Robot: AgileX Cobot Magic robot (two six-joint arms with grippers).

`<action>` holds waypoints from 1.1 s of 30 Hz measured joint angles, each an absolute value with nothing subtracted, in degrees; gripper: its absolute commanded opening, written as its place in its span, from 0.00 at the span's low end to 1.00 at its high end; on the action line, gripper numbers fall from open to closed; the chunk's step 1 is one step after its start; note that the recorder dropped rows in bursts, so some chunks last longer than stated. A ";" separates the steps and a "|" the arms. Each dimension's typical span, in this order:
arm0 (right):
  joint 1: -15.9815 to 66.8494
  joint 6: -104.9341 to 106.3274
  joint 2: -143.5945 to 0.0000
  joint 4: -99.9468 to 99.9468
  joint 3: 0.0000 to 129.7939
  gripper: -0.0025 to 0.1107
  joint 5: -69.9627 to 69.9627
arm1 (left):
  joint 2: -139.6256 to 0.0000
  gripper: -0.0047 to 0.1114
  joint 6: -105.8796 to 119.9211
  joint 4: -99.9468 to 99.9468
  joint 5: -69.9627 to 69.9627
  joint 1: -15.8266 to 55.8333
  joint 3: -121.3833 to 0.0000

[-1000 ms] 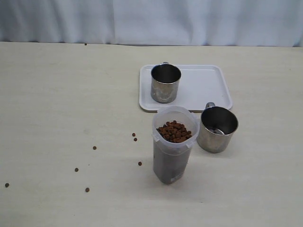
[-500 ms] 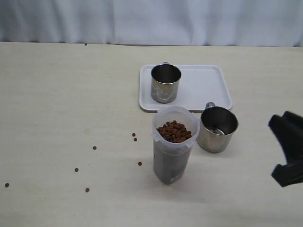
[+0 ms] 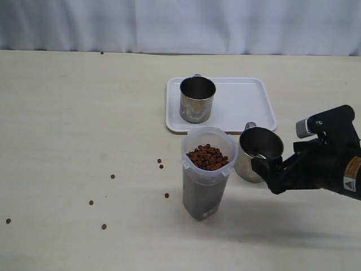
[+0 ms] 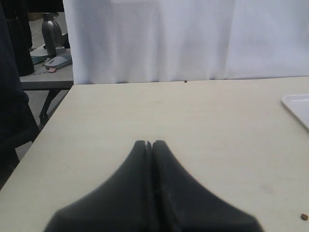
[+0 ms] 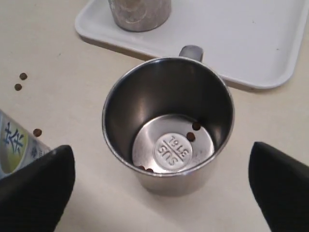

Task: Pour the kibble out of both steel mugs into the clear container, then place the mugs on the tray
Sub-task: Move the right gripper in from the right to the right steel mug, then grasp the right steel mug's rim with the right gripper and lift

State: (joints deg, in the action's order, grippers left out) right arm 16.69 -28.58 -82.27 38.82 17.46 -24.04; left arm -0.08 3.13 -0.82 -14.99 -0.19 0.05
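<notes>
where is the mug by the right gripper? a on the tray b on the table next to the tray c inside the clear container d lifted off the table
b: the steel mug stands on the table just off the tray, and the open right gripper flanks it without touching.

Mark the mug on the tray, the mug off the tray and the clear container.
mug on the tray (image 3: 197, 107): exterior view, outer side wall.
mug off the tray (image 5: 173, 151): right wrist view, stamped inner base.
clear container (image 3: 204, 195): exterior view, side wall.
</notes>
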 measured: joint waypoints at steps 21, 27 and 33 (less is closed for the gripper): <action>16.69 -24.78 -100.90 35.66 26.84 0.99 -28.73 | -0.08 0.04 3.13 -0.82 -14.99 -0.19 0.05; 16.69 -23.62 -101.37 32.67 26.84 0.59 -28.78 | -0.08 0.04 3.13 -0.82 -14.99 -0.19 0.05; 16.69 -23.50 -101.26 32.51 27.18 0.06 -27.98 | -0.08 0.04 3.13 -0.82 -14.99 -0.19 0.05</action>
State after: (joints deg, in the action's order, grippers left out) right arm 16.69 -23.50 -101.26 32.51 27.18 -27.98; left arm -0.08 3.13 -0.82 -14.99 -0.19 0.05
